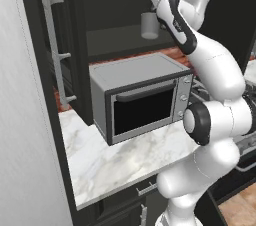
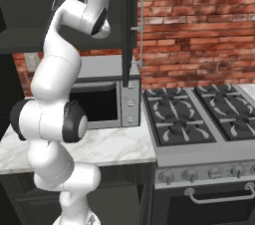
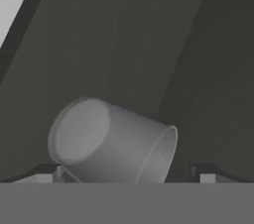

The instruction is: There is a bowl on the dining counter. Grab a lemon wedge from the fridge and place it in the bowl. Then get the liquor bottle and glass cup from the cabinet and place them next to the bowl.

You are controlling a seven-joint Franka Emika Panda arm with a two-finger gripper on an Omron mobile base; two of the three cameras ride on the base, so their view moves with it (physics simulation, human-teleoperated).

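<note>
The fingers (image 3: 49,172) stand spread wide, one tip on each side of the glass cup (image 3: 111,143), with nothing pinched yet. The cup sits on the shelf of the open cabinet (image 1: 115,37) above the microwave (image 1: 142,95) on the marble tabletop (image 1: 125,160). The cup-fetching step seems in hand; next, the fingers should ease forward and press together on the cup's wall.

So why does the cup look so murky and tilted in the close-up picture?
Hand view: the glass cup sits in the dim cabinet, grey on grey, and looks tilted because the camera rolls with the hand. Left base view: the cup stands upright, brighter.
</note>
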